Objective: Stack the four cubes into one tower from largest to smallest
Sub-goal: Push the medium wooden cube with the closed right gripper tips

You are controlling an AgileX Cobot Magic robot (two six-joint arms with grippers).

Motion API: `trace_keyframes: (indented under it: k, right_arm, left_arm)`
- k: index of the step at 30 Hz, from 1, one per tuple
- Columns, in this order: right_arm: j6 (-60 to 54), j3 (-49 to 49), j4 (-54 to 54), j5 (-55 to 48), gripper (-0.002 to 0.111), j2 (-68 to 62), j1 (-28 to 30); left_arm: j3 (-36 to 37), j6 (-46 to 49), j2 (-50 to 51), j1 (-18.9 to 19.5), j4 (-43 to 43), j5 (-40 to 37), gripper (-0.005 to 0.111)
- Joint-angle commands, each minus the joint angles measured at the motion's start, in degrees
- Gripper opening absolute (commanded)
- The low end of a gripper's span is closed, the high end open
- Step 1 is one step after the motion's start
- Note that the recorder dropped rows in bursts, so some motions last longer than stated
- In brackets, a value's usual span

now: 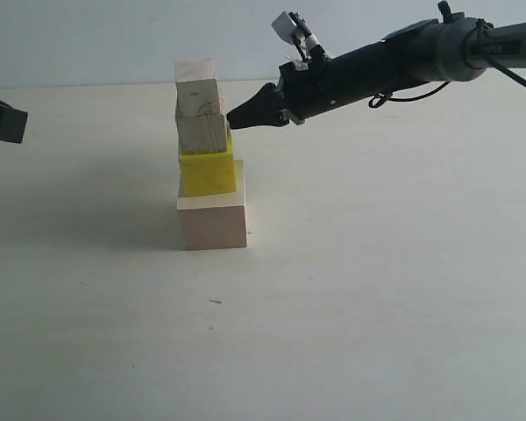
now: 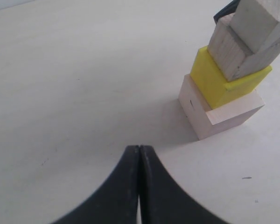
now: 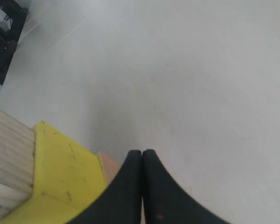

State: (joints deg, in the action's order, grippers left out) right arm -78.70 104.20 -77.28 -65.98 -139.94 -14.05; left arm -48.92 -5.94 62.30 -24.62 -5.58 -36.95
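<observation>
The four cubes stand as one tower left of the middle. The large pale cube (image 1: 212,224) (image 2: 214,112) is at the bottom. On it sits the yellow cube (image 1: 208,174) (image 2: 219,81) (image 3: 65,172), then the medium wooden cube (image 1: 202,134) (image 2: 228,51) (image 3: 9,149), then the small wooden cube (image 1: 198,92) (image 2: 259,21). The upper cubes sit slightly off-centre. My right gripper (image 1: 231,117) (image 3: 142,152) is shut and empty, its tip at the medium cube's right side, just above the yellow one. My left gripper (image 1: 4,118) (image 2: 139,148) is shut and empty, far off to the tower's left.
The cubes rest on a white table (image 1: 377,289). A small dark speck (image 1: 215,302) lies in front of the tower. In the right wrist view, dark equipment (image 3: 4,32) shows beyond the table's far corner.
</observation>
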Motion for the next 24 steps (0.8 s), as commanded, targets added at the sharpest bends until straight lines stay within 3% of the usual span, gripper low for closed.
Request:
trace_keyframes:
  k: [1, 24]
  right_arm:
    - [-0.7, 0.7, -1.8, -1.2, 0.000, 0.2, 0.0]
    - [-0.6, 0.7, 1.3, -3.1, 0.000, 0.2, -2.3]
  left_arm:
    - [0.0, -0.2, -0.3, 0.1, -0.2, 0.2, 0.000]
    - [0.0, -0.2, -0.3, 0.1, -0.2, 0.0, 0.000]
